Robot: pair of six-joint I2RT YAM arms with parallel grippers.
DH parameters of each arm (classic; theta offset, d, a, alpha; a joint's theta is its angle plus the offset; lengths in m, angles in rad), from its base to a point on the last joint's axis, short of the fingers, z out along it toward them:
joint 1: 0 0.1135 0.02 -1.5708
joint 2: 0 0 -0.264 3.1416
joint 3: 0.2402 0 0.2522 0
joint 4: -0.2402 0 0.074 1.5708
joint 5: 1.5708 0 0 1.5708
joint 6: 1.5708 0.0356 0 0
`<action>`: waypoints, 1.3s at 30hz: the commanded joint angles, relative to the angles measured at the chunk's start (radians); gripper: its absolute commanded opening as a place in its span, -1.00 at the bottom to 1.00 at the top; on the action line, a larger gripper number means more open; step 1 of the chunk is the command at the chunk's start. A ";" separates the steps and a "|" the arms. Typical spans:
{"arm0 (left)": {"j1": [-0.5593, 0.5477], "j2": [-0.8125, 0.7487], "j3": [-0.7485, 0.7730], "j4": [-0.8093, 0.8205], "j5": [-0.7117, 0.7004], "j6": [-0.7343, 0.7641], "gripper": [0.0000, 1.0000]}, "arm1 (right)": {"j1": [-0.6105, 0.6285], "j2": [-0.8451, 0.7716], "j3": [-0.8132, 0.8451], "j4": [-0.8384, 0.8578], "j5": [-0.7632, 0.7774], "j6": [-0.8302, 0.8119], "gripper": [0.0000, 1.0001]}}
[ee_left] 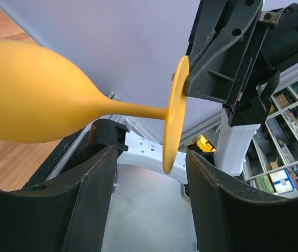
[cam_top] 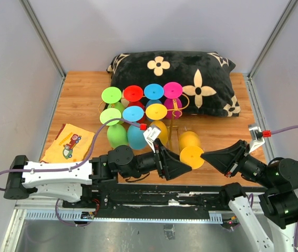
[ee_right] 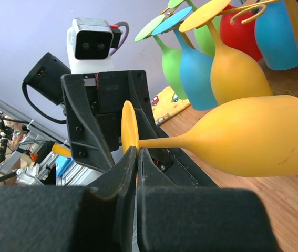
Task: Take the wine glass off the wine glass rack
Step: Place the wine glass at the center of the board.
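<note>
Our right gripper (ee_right: 137, 157) clamps the foot edge of the wine glass (cam_top: 192, 156), held sideways just in front of the rack (cam_top: 177, 112). Our left gripper (ee_left: 151, 160) straddles its foot, released; we should close gently.

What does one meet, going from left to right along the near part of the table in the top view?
yellow picture book → left gripper → yellow wine glass → right gripper
</note>
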 commanded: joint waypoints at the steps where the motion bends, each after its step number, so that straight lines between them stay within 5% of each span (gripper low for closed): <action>1: -0.008 0.024 0.019 0.052 0.034 0.012 0.16 | 0.009 -0.002 0.024 0.050 -0.039 0.012 -0.99; 20: -0.008 0.020 0.013 0.103 0.042 0.007 -0.23 | 0.008 -0.003 0.019 0.061 -0.079 0.002 -0.99; 22: -0.008 0.024 0.015 0.109 0.056 0.013 -0.37 | 0.009 -0.002 0.025 0.047 -0.081 -0.013 -0.99; 25: -0.008 0.033 0.022 0.097 0.085 0.026 -0.84 | 0.009 0.001 0.051 0.000 -0.054 -0.057 -0.98; 30: -0.008 0.024 0.015 0.055 0.134 0.098 -0.99 | 0.008 0.050 0.183 -0.176 0.077 -0.232 -0.21; 39: -0.008 0.005 -0.085 -0.038 0.324 0.358 -0.99 | 0.009 0.300 0.410 -0.597 0.598 -0.476 0.18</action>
